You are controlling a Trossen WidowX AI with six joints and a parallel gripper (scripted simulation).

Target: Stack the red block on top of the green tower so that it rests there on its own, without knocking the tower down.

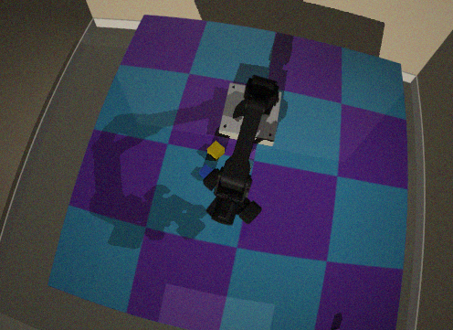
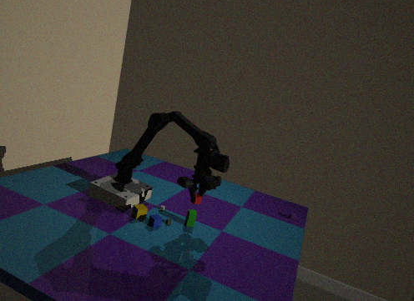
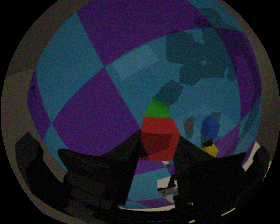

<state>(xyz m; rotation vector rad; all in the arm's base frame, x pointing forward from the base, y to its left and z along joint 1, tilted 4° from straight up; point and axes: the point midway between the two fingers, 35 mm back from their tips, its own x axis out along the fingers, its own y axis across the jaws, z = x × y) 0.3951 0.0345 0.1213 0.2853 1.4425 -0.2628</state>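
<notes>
Your tool (image 2: 197,194) grips the red block (image 2: 198,199), held in the air. The upright green tower (image 2: 191,218) stands below it, slightly offset; align directly overhead before lowering.

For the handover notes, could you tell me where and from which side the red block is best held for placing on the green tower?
Grip the red block by two opposite side faces, from above, as the tool is shut on it now. Its underside hangs free to meet the green tower and its flat top.
</notes>
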